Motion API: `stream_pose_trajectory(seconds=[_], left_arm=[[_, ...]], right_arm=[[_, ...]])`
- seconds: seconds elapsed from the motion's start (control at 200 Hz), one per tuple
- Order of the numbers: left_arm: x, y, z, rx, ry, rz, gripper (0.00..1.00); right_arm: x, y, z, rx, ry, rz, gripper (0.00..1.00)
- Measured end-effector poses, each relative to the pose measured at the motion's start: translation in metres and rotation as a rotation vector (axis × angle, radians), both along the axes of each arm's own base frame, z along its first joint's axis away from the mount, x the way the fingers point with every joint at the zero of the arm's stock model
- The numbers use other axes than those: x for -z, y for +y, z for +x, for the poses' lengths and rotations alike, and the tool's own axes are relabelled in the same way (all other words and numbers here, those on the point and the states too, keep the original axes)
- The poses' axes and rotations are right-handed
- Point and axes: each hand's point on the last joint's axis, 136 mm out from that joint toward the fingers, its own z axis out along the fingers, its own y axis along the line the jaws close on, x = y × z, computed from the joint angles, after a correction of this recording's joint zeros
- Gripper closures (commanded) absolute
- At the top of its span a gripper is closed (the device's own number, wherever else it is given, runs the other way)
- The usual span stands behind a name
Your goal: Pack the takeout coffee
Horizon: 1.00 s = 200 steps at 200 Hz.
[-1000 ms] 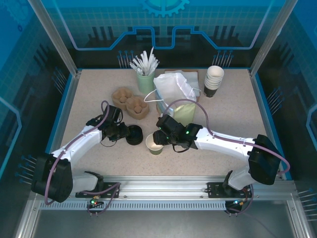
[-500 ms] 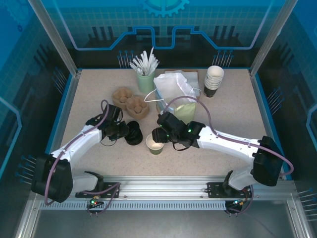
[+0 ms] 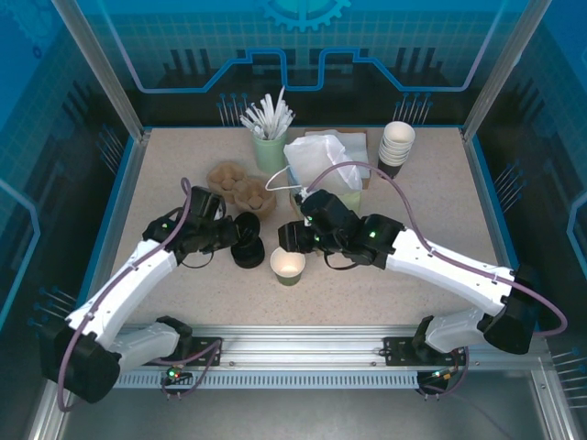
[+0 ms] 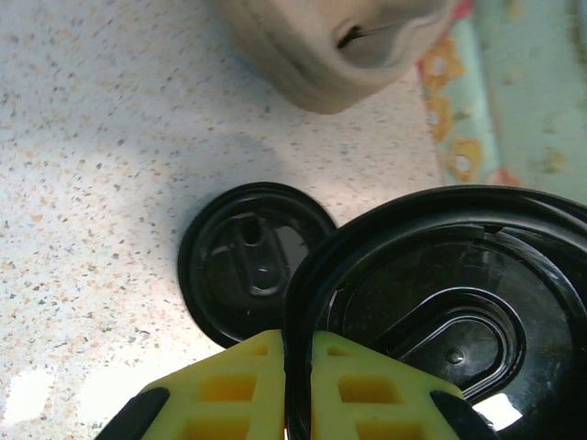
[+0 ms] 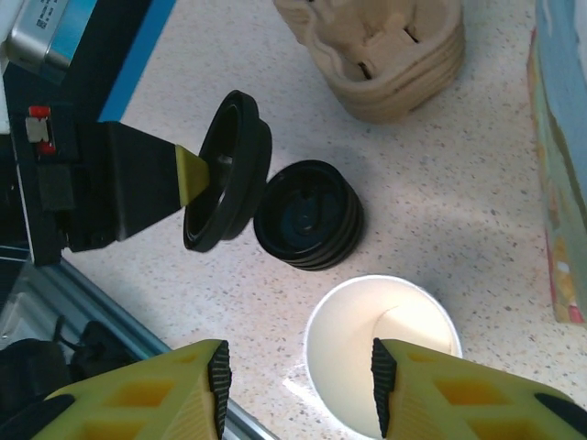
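Takeout coffee cup, lidless, stands upright near the middle of the speckled bench. Right pincer above it, jaws apart and well clear of the rim. Left pincer clamped on a black lid, which is tilted on edge just over the stacked black lids.

The cup stands upright near the front middle of the table. It is open-topped, white inside, pale green outside. Its round black lid is off, raised above the table just left of the cup and tilted on edge.
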Motion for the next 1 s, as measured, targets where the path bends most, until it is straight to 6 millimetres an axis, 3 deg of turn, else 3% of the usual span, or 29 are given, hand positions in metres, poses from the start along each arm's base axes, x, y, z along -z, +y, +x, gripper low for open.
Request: stream_pose_trajectory(seconds=[0.175,0.32,0.625,1.0], left_arm=[[-0.033,-0.019,-0.014,0.083,-0.079,0.014,0.87],[-0.046,-0.034,-0.025,0.144,-0.107,0.034,0.87],[-0.063,-0.061,-0.038,0.24,-0.146,0.079,0.87],[-0.068,-0.081,-0.043,0.295,-0.164,0.098,0.87]], right_arm=[[-0.017,0.008,-0.009,-0.043,-0.003,0.028,0.49],[-0.025,0.01,-0.014,-0.06,0.002,0.04,0.47],[-0.039,0.002,-0.018,-0.056,-0.015,0.066,0.45],[-0.027,-0.007,-0.015,-0.025,-0.014,0.017,0.45]])
